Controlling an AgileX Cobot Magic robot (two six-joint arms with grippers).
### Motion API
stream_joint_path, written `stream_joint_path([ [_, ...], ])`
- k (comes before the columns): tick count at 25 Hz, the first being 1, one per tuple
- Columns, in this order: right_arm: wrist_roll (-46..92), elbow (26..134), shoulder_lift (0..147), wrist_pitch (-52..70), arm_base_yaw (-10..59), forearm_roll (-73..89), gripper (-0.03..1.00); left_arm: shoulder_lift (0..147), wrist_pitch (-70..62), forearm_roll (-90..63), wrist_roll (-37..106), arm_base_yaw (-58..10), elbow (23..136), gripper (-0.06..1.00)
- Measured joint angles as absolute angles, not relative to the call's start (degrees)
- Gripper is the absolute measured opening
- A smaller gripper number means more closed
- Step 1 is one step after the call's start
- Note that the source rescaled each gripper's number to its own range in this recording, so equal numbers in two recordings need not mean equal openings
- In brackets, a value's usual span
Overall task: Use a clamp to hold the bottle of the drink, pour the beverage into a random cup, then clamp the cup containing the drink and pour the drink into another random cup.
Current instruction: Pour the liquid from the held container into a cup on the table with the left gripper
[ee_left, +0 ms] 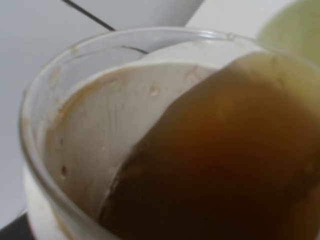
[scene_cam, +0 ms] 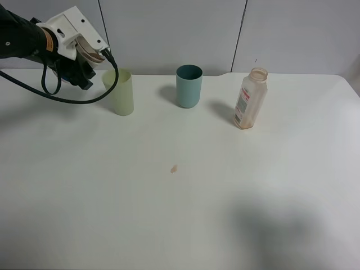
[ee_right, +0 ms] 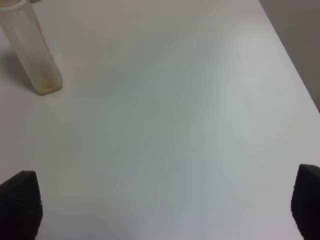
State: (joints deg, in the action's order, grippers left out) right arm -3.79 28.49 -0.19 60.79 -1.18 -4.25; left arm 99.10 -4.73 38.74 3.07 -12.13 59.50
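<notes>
My left gripper (scene_cam: 72, 56) is shut on a white cup (scene_cam: 72, 29) and holds it tilted on its side, above and to the left of the pale yellow-green cup (scene_cam: 120, 93). The left wrist view looks into the white cup (ee_left: 95, 135): brown drink (ee_left: 220, 165) lies against its lower side up to the rim, with the yellow-green cup (ee_left: 295, 25) beyond. The uncapped, nearly empty bottle (scene_cam: 250, 98) stands at the right and also shows in the right wrist view (ee_right: 35, 55). My right gripper (ee_right: 165, 200) is open above bare table, out of the exterior view.
A teal cup (scene_cam: 188, 85) stands upright between the yellow-green cup and the bottle. A small brown spill spot (scene_cam: 174, 169) lies mid-table. The white table (scene_cam: 180, 225) ends at a grey wall behind; its right edge shows in the right wrist view (ee_right: 300, 75).
</notes>
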Motion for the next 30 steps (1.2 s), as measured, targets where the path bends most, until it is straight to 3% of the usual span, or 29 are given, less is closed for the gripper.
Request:
stream_joint_path([
  [30,-3.79,28.49,-0.19,60.79,-1.18,-4.25,1.00,101.96,-5.93,40.24,6.34,-12.13,61.87,0.05],
])
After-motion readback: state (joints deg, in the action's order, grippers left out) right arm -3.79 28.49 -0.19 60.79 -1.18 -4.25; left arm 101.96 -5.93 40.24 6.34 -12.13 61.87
